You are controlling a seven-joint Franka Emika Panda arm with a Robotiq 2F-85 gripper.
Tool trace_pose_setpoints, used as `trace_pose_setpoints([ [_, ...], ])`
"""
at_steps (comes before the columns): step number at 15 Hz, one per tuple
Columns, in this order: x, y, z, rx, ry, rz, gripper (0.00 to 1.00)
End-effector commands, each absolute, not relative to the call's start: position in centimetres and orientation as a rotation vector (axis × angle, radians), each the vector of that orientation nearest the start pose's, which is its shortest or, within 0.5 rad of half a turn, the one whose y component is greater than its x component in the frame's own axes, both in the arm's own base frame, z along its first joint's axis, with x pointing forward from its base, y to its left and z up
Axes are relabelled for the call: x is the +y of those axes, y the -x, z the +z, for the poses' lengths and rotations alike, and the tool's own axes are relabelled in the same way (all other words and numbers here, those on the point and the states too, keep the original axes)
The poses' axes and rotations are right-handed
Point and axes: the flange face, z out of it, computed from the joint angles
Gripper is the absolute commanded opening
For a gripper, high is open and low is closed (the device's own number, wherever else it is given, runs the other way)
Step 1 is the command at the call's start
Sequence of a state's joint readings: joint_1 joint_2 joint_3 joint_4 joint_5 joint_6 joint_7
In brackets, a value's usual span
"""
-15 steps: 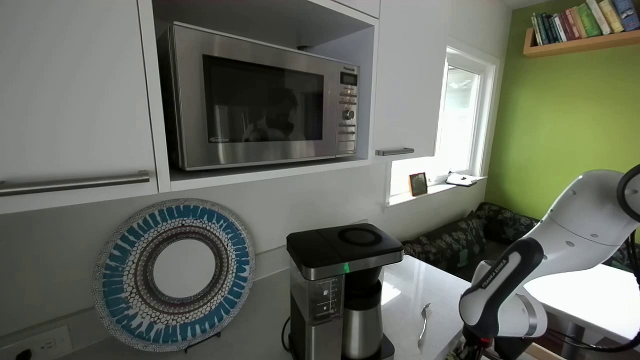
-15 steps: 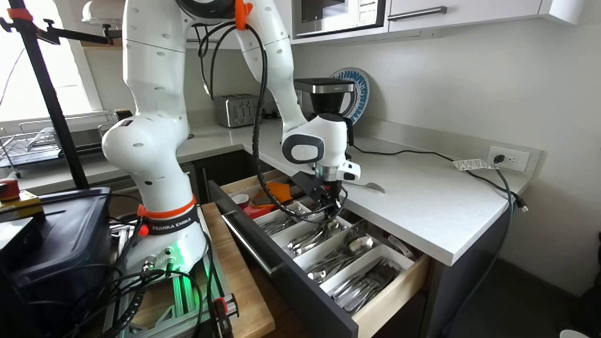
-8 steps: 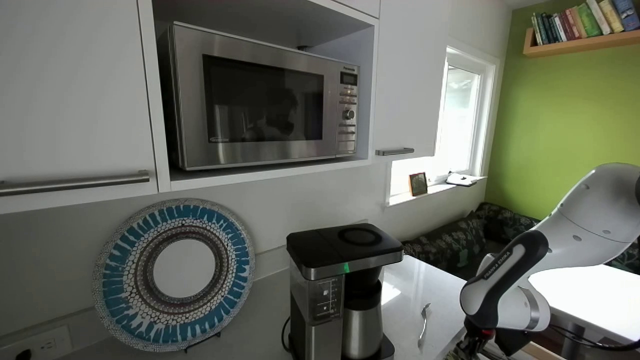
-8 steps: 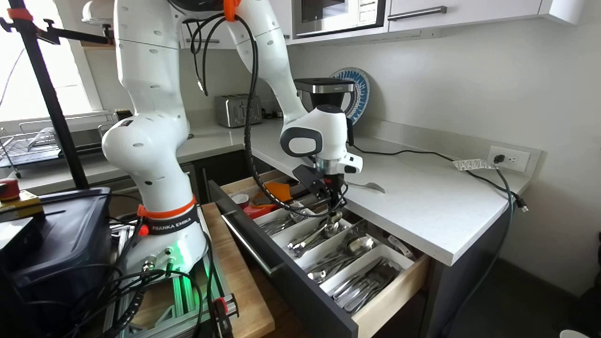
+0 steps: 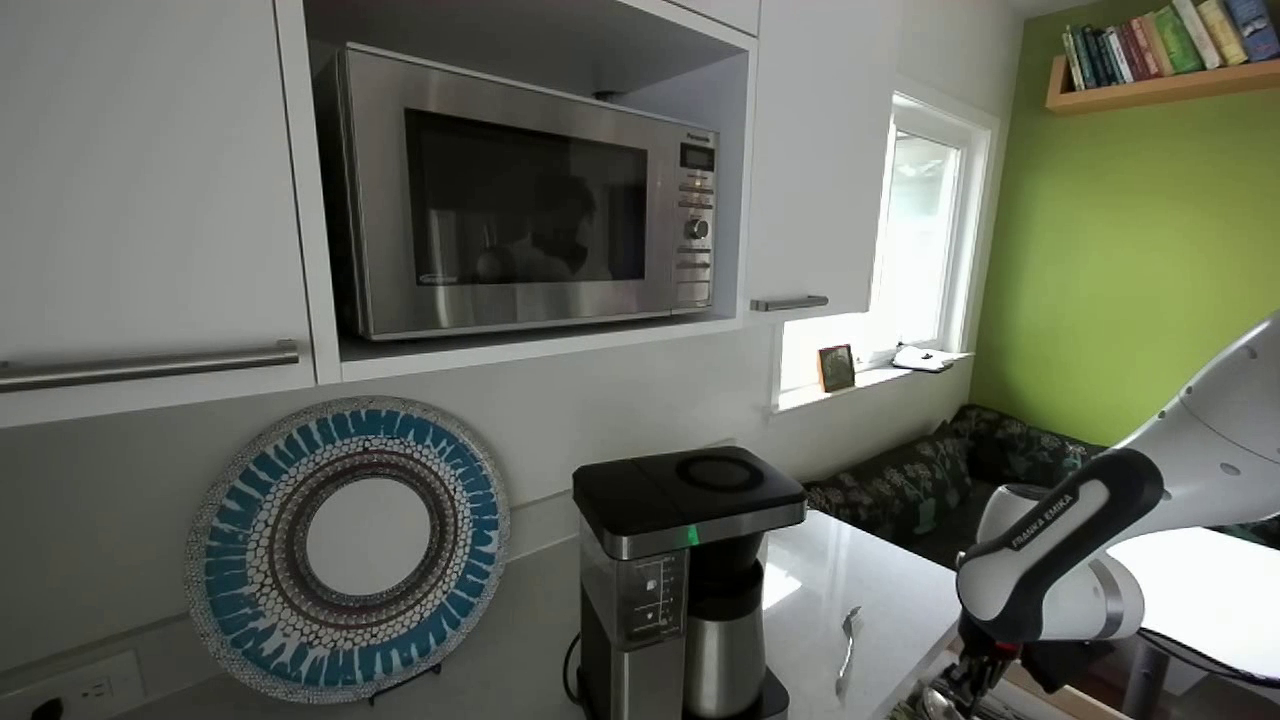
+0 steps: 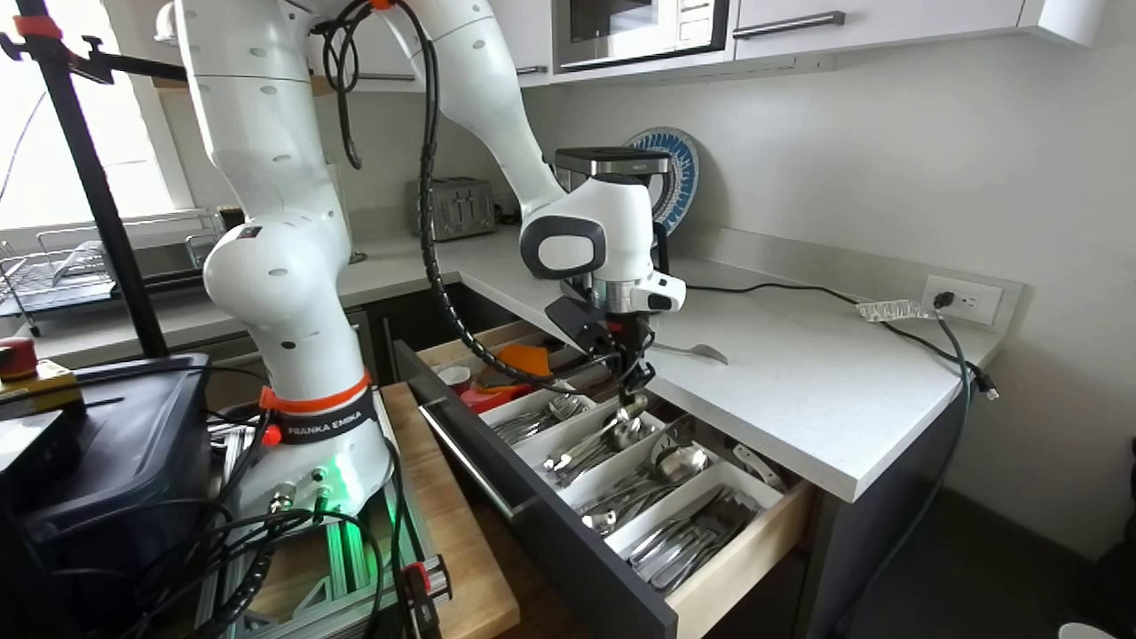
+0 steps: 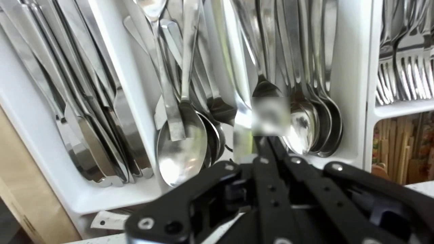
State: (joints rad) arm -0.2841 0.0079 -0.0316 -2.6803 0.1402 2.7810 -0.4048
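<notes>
My gripper is low over the open cutlery drawer (image 6: 728,586), as seen in an exterior view (image 6: 634,382). In the wrist view (image 7: 270,142) its black fingers are closed together, with only a thin gap. A blurred patch hides the tips and what is right in front of them, so nothing held can be made out. A spoon with a dark bowl (image 7: 268,88) runs into that patch. Stacked spoons (image 7: 305,125) lie just right of the fingers, and a large spoon (image 7: 184,152) lies to the left. A greenish shiny utensil (image 7: 242,112) lies beside the fingers.
Knives (image 7: 98,135) and forks (image 7: 412,64) fill neighbouring compartments of the white tray (image 7: 352,101). The countertop (image 6: 799,382) edge is close beside the gripper, with a fork (image 6: 697,352) on it. A coffee maker (image 5: 690,500) stands behind. Orange and red items (image 6: 524,361) lie in the drawer's far end.
The hand has risen a little over the drawer, and the arm has shifted back. More of the cutlery below it shows now. The drawer and the fork on the counter have not moved.
</notes>
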Motion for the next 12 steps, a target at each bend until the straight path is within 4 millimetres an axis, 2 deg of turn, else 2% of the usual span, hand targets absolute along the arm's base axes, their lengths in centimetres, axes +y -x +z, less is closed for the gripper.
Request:
trace_pose_setpoints([
  [1, -13.8, -40.2, 24.2, 0.063, 3.118, -0.167, 0.03],
  [5, -13.4, -40.3, 23.8, 0.051, 3.116, -0.153, 0.01],
  [12, -19.0, -40.1, 29.5, 0.237, 3.102, -0.354, 0.01],
])
